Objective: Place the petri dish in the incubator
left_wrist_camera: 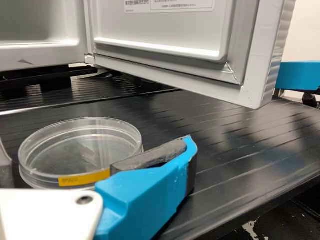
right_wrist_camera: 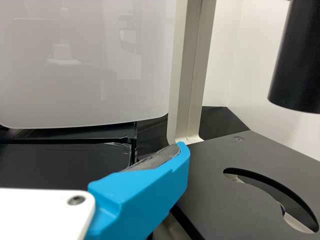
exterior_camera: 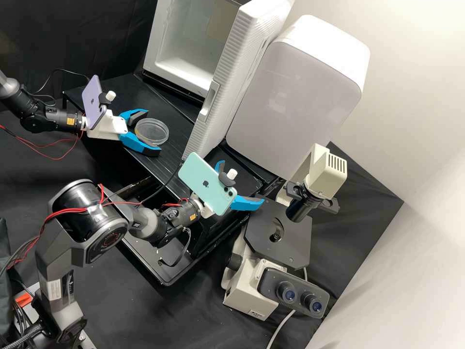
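Observation:
A clear petri dish (exterior_camera: pixel 154 128) with a yellow label lies flat on the black ribbed platform (exterior_camera: pixel 121 89) in front of the incubator. The white incubator (exterior_camera: pixel 186 46) stands at the back with its door (exterior_camera: pixel 237 72) swung open. My left gripper (exterior_camera: pixel 152 133) is open and low on the platform, one blue finger on each side of the dish (left_wrist_camera: pixel 80 150). Its near finger (left_wrist_camera: pixel 155 185) rests beside the dish rim. My right gripper (exterior_camera: pixel 242 183) is open and holds nothing. It hovers by the microscope stage (exterior_camera: pixel 278 232), its finger (right_wrist_camera: pixel 150 185) just above the stage edge.
A tall white housing (exterior_camera: pixel 295 92) stands right of the open door, close to my right gripper. The microscope (exterior_camera: pixel 271 286) with its eyepieces fills the front right. The door's lower edge (left_wrist_camera: pixel 200 75) hangs just beyond the dish. Red cables trail at the left.

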`<state>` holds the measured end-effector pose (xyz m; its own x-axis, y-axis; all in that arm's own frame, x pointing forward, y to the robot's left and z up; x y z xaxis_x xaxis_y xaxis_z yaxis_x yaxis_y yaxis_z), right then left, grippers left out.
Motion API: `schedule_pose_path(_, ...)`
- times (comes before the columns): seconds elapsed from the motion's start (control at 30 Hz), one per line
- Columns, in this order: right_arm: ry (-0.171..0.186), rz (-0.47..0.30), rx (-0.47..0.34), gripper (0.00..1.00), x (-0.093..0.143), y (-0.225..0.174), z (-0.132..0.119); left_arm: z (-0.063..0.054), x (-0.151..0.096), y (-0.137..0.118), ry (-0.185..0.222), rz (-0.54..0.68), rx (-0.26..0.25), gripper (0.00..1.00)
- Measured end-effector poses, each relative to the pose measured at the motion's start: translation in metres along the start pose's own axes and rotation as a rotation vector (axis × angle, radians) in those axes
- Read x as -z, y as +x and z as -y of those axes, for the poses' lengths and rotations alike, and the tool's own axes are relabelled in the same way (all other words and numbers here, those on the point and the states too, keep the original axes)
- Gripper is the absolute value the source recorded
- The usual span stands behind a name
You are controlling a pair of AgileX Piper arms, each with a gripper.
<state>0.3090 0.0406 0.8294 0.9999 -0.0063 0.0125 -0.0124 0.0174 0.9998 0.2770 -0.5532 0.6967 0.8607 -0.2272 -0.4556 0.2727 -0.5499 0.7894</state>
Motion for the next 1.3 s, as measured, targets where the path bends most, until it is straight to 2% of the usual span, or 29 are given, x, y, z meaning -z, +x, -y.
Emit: schedule_pose_path(1.3,0.0,0.0,0.0,1.0,0.0,0.0,0.0,-0.0001,0.0,0.0,0.0,0.003,-0.011,0.0)
